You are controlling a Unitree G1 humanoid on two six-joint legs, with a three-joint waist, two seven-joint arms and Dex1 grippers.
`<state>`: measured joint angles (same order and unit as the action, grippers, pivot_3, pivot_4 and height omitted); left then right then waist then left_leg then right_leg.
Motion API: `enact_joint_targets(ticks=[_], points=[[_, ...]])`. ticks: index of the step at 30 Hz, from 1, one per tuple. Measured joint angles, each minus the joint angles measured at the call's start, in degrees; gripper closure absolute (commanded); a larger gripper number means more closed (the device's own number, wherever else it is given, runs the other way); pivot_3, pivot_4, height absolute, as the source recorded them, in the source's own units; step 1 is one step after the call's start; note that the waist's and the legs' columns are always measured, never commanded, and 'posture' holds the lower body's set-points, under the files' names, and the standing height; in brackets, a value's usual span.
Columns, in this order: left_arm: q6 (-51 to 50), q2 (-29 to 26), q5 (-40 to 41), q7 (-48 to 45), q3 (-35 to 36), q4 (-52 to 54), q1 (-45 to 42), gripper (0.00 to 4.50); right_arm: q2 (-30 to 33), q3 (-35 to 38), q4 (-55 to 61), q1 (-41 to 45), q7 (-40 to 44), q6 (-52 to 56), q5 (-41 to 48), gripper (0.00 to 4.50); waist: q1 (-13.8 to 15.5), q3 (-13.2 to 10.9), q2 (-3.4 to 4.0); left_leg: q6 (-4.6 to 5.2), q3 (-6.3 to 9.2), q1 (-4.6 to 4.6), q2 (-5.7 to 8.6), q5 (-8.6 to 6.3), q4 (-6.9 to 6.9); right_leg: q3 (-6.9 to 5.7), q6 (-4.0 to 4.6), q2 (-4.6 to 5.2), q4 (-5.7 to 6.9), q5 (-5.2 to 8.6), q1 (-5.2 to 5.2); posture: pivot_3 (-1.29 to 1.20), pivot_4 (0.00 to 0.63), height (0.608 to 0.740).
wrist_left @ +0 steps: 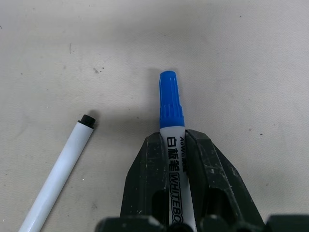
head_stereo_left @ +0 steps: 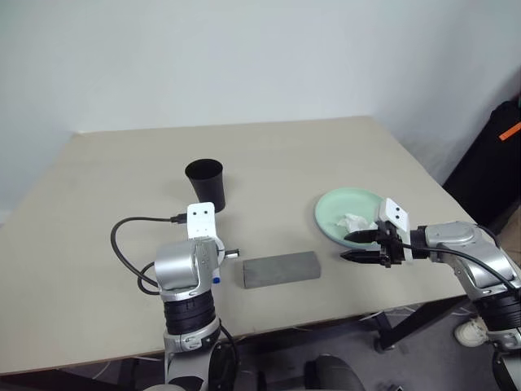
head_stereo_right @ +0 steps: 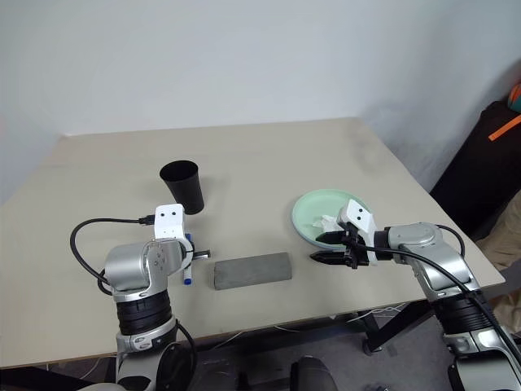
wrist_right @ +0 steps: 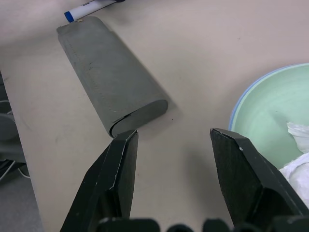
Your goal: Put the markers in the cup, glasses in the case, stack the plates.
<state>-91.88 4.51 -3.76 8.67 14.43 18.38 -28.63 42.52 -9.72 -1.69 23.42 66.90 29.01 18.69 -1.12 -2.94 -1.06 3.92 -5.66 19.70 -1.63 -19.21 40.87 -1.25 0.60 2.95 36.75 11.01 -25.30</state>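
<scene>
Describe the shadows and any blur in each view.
Left wrist view: the blue marker casts a soft dark shadow on the table; the lettering is sharp. Right wrist view: the case has a faint shadow. Head views: even light, no glare.

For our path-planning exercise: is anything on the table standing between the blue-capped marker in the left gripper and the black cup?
Nothing visible does. The left gripper is shut on the blue-capped marker, and bare table lies between it and the black cup; the grey case sits off to one side.
</scene>
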Motion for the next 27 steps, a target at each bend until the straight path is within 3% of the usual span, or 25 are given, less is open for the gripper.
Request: enact_joint_targets(ticks=[6, 11, 15, 20, 27], points=[[-0.2, -1.6, 1.0, -2.6, -0.8, 0.0, 0.0, 4.18, -0.1, 0.0, -0.1, 0.6, 0.0, 0.0, -0.7, 1.92, 0.0, 0.0, 0.00, -0.04, 0.01, 0.01, 0.00, 0.02, 0.00, -0.02, 0.00, 0.00, 0.00, 0.00, -0.01, 0.00, 0.000, 0.740], [1.6, -4.6, 10.0, -13.7, -9.7, 0.8, -2.0, 4.18, -0.7, 0.0, -0.2, 0.6, 0.0, 0.0, -0.7, 1.92, 0.0, 0.0, -0.03, -0.16, -0.01, 0.12, 0.04, 0.06, 0.00, 0.00, 0.02, 0.04, -0.03, -0.01, -0.10, 0.00, 0.000, 0.740], [11.1, -4.4, 15.6, -20.4, -11.5, 2.7, -6.1, 4.18, -1.2, 0.0, -0.3, 0.8, 0.0, 0.0, -0.7, 1.92, -0.1, 0.0, -0.02, -0.15, -0.01, 0.14, 0.00, 0.08, -0.03, 0.05, 0.11, -0.01, -0.05, -0.06, -0.14, 0.00, 0.000, 0.740], [21.4, -7.5, 16.8, -23.9, -12.4, 1.4, -8.7, 4.18, -1.4, 0.0, -1.3, 0.8, -0.1, 0.0, -0.8, 1.92, -0.2, 0.0, 0.00, -0.09, -0.01, 0.06, 0.01, 0.08, -0.08, 0.14, 0.04, -0.13, -0.02, -0.02, -0.12, 0.00, 0.000, 0.740], [37.4, -12.1, 15.3, -25.3, -13.1, -9.2, -12.7, 4.18, -2.3, 0.0, -1.4, 0.8, -0.6, -0.1, -0.8, 1.92, -0.1, 0.0, -0.02, 0.03, -0.12, 0.06, 0.04, 0.10, -0.07, 0.14, 0.03, -0.11, -0.06, -0.02, -0.11, 0.00, 0.000, 0.740]])
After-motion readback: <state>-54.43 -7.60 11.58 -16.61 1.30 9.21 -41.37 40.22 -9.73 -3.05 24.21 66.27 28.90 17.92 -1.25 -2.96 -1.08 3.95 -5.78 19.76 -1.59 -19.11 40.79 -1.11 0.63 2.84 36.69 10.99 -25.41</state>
